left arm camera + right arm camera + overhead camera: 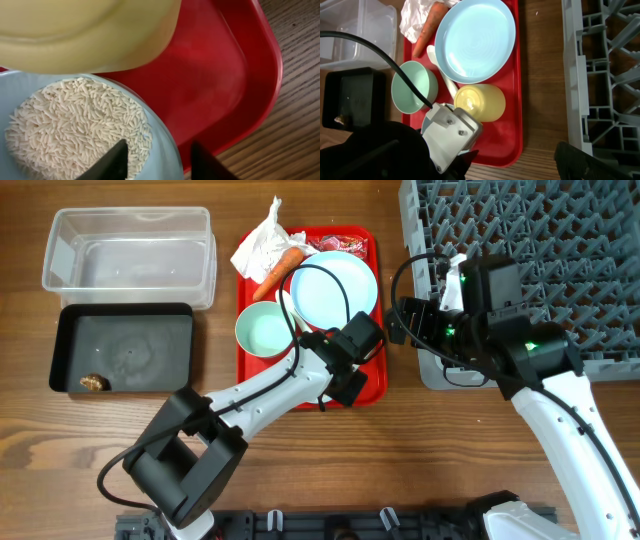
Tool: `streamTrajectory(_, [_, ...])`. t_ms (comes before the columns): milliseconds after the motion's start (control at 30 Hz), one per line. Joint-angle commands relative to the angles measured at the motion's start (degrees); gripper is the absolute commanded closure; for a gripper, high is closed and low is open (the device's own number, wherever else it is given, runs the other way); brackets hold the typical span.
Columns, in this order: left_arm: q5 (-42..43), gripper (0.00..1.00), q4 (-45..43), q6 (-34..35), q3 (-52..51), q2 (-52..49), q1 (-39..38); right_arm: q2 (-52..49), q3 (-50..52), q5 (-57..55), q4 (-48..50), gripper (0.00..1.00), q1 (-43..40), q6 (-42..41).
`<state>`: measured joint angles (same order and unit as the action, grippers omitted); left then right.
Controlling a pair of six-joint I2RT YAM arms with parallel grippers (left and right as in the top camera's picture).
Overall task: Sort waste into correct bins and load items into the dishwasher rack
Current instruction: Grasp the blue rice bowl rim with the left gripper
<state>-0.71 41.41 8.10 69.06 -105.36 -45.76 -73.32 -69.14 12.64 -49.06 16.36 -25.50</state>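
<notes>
My left gripper [160, 162] is open and straddles the rim of a pale blue bowl [165, 145] filled with loose white rice [75, 125]. One finger is inside over the rice, the other outside over the red tray [215, 75]. The yellow cup [90, 30] lies just beyond the bowl. In the overhead view the left gripper [345, 365] hides this bowl. My right gripper [405, 320] is open and empty between the tray and the grey rack [540, 240]. The plate [335, 285], mint bowl [265, 330], carrot [280, 268], tissue [262, 245] and red wrapper [340, 243] sit on the tray. The spoon [445, 80] lies beside the plate.
The clear tub [130, 255] stands at the back left. The black tray [125, 350] in front of it holds a small brown lump [95, 383]. The left arm's cable [320, 280] arches over the plate. Bare wooden table lies along the front.
</notes>
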Motion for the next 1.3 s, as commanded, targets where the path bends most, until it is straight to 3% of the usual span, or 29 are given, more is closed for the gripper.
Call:
streamTrajectory(0, [0.5, 0.69, -0.4, 0.3, -0.4, -0.8, -0.3, -0.4, -0.9, 0.7, 0.0, 0.0, 0.2, -0.2])
streamTrajectory(233, [0.4, 0.76, -1.1, 0.3, -0.4, -2.0, -1.0, -0.4, -0.9, -0.2, 0.3, 0.01, -0.2, -0.2])
streamTrajectory(500, [0.4, 0.96, -1.1, 0.3, -0.4, -2.1, -1.0, 0.6, -1.6, -0.2, 7.7, 0.2, -0.6, -0.2])
streamTrajectory(800, [0.2, 0.96, -0.9, 0.4, -0.4, -1.7, -0.9, 3.6, -3.3, -2.3, 8.4, 0.18, -5.7, -1.5])
streamTrajectory(900, [-1.7, 0.96, -0.5, 3.5, -0.3, -0.3, -0.3, 3.6, -3.2, -2.4, 6.7, 0.18, -6.9, -1.4])
streamTrajectory(1267, [-1.6, 0.96, 4.3, 8.0, 3.4, 12.0, 6.2, 3.4, -3.2, -3.7, 3.8, 0.14, -7.1, -0.2])
